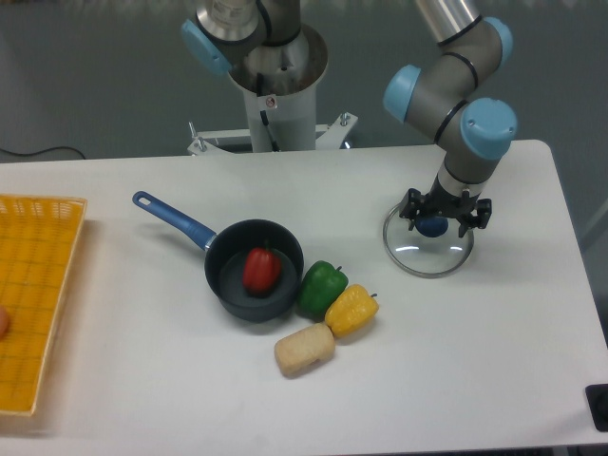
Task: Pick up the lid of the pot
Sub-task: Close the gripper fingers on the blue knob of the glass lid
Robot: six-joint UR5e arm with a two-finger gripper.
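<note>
The claw (440, 218) is spread over the pot lid (423, 255), fingers (409, 203) astride its blue knob (432, 227)
</note>
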